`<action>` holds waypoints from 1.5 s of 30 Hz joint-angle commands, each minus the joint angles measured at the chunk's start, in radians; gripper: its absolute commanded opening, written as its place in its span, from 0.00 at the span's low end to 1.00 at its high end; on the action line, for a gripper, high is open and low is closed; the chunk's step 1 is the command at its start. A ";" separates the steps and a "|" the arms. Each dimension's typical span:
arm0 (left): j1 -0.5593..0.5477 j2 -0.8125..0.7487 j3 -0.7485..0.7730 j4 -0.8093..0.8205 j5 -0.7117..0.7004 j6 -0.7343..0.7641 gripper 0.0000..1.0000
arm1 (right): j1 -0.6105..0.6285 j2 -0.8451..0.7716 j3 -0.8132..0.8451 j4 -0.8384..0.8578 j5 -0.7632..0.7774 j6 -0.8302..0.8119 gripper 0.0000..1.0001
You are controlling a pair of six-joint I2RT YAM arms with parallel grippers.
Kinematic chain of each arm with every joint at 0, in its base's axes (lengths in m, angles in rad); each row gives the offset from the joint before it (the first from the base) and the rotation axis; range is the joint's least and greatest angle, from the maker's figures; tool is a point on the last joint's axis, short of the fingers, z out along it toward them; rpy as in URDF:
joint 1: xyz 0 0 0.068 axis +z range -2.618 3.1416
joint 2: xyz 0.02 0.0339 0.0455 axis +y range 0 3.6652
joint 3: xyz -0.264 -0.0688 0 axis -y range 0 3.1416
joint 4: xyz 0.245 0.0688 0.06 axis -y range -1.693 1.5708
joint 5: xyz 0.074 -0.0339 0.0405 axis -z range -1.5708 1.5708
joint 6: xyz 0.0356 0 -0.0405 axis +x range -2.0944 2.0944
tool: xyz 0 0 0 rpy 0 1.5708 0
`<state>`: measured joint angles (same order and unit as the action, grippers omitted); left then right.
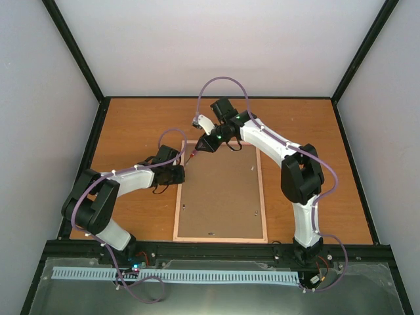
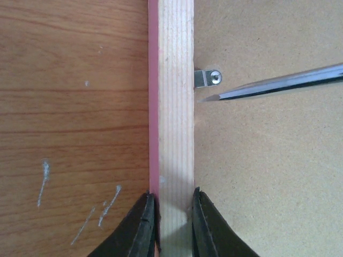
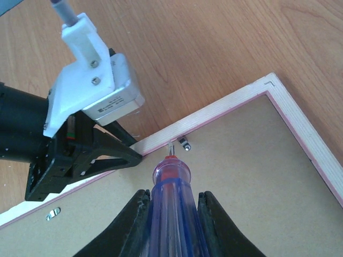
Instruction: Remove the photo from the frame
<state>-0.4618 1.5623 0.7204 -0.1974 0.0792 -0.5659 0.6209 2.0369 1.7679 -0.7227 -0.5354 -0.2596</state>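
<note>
Left gripper point(image 2: 171, 194) was narrowed onto the left rail of the thin-railed pink frame with brown hardboard back point(image 1: 220, 197), one dark finger point(image 2: 143, 227) on the rail's pink outer side, the other on its inner side over the hardboard. The frame lay back-up and flat on the orange-brown wooden table point(image 1: 131, 131), between the two arms. A small silver metal tab point(image 2: 208, 78) sat on the hardboard just inside the frame's left rail, near its far end. The clear purple-and-red-handled screwdriver point(image 3: 171, 184) pointed at that rail, its tip just beside the tab. Right gripper point(image 3: 173, 197) was clamped on the screwdriver handle, over the frame's far-left corner. A label on the silver wrist camera point(image 3: 110, 91) was too small to read.
</note>
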 commanded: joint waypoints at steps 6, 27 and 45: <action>-0.005 -0.022 -0.013 -0.020 0.075 -0.001 0.01 | 0.006 -0.070 -0.035 0.025 -0.030 -0.027 0.03; -0.005 -0.028 -0.028 -0.015 0.078 -0.003 0.01 | 0.005 0.039 0.040 0.028 0.103 0.052 0.03; -0.004 -0.021 -0.036 0.013 0.083 -0.013 0.01 | 0.002 -0.111 0.035 -0.047 0.486 0.147 0.03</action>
<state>-0.4618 1.5490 0.6930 -0.1616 0.0860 -0.5671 0.6521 2.0094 1.8038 -0.7486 -0.1646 -0.1093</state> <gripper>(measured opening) 0.170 0.198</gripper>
